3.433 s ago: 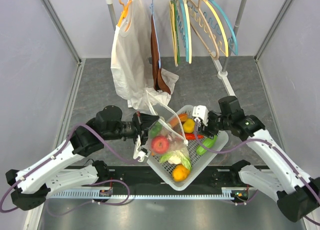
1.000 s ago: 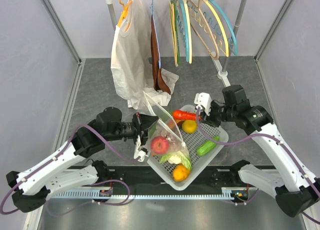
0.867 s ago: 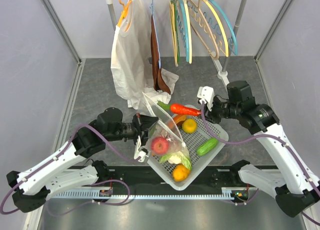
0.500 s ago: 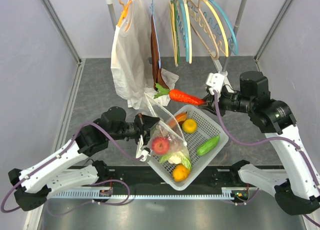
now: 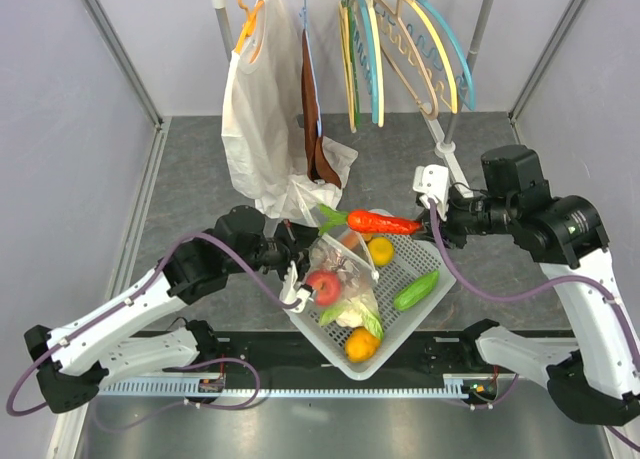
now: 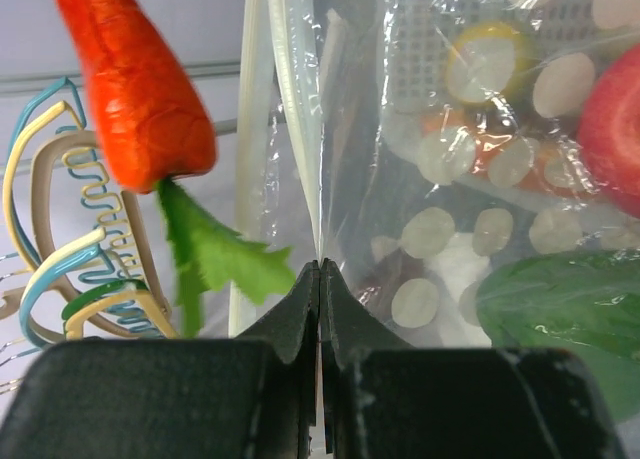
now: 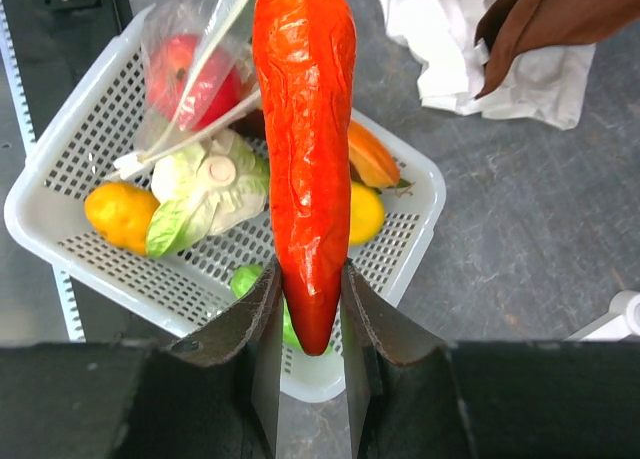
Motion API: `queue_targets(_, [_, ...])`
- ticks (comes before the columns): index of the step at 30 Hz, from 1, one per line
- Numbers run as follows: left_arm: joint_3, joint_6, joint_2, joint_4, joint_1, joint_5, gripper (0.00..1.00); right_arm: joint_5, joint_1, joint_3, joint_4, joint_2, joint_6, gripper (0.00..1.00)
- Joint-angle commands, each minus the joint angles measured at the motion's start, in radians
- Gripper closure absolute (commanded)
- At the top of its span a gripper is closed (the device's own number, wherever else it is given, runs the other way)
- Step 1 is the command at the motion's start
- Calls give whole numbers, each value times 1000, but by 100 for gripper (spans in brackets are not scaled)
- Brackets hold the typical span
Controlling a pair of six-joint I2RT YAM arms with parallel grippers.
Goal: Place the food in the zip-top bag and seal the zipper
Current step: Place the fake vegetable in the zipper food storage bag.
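- The grey bench carries everything; at its far end a white garment and a row of coloured hangers hang from a rail.
- The white lattice basket sits near the arm bases, turned cornerwise to me.
- The zip-top bag stands in the left part of the basket, mouth up and tilted towards the far side. My left gripper is pinched closed on its near edge. In the left wrist view the jaws meet with only the film between them.
- My right gripper is clamped on the narrow tip of the long orange piece. I hold it level in the air over the far side of the basket, with its green leafy end just beside the raised bag mouth and not inside it.
- The apple shows through the dotted plastic, inside the bag.
- The cauliflower lies under the bag's lower end; I cannot tell whether it is inside.
- The cucumber lies loose on the basket's right side.
- The yellow pepper sits loose near the basket's far corner, and the orange pepper at its near corner.
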Motion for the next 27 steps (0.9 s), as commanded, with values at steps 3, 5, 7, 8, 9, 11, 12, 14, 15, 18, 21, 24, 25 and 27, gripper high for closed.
queue_targets(3, [85,6,3,-18,2,7,98,48,16,43,-80,56,-86,96])
queue_targets(5, [114,12,15,-47,2,25,98,84,42,57,-77,85,-69,96])
queue_targets(7, [156,26,27,-81,2,48,98,107,73,91,-73,118,-49,96])
queue_targets(8, [164,32,27,-96,2,54,98,129,82,103,-71,129,-41,96])
queue_targets(9, [170,41,26,-96,2,60,98,141,94,121,-67,135,-32,96])
queue_targets(11, [171,67,29,-101,2,68,98,176,137,140,-59,146,-24,96])
queue_targets(12, [176,72,30,-105,3,68,98,186,152,160,-59,152,-21,96])
queue_targets(14, [187,75,46,-107,2,73,98,209,204,180,-61,166,-15,95])
queue_targets(15, [197,75,53,-107,2,77,98,227,234,201,-71,183,-15,95])
queue_targets(18, [213,75,79,-107,3,77,98,247,270,239,-84,218,-14,95])
queue_targets(21, [222,78,98,-107,3,77,98,271,310,264,-85,255,5,94])
queue_targets(24, [220,78,101,-107,2,70,98,316,344,279,-70,299,64,94])
queue_targets(25, [219,78,101,-106,2,70,98,336,352,285,-67,310,89,94])
queue_targets(27, [216,77,99,-104,2,62,98,339,373,311,-67,341,101,95])
